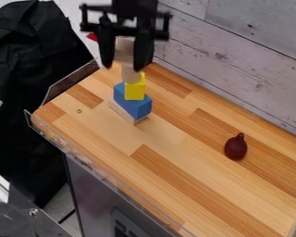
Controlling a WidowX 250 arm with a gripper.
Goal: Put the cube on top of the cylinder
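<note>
At the top of the camera view, the black gripper (124,64) hangs over the far left part of the wooden surface, shut on a pale wood-coloured cube (125,49). Directly below the cube in the view is a pale cylinder (131,75), its upper part hidden by the cube. I cannot tell whether cube and cylinder touch. The cylinder's lower end overlaps a yellow block (135,90), which sits on a larger blue block (133,102). Under the blue block lies a light wooden piece (121,112).
A dark red, pear-shaped object (236,147) lies on the right part of the wooden tabletop (169,185). A whitewashed plank wall (237,69) runs behind the table. Clear edging (67,85) stands along the left side, with black cloth (33,69) beyond.
</note>
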